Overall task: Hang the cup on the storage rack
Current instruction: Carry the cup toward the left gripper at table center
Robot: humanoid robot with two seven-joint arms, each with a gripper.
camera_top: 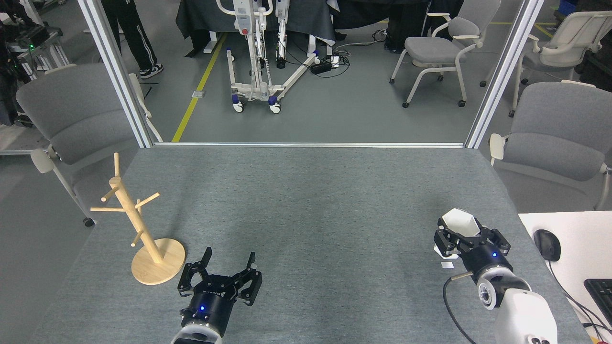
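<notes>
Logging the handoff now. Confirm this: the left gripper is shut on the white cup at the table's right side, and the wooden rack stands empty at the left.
Wrong arm. The head view shows the right gripper shut on the cup; the left gripper is open and empty. The rack does stand empty at the left.

Matt white cup [460,223], wooden rack [143,234]
</notes>
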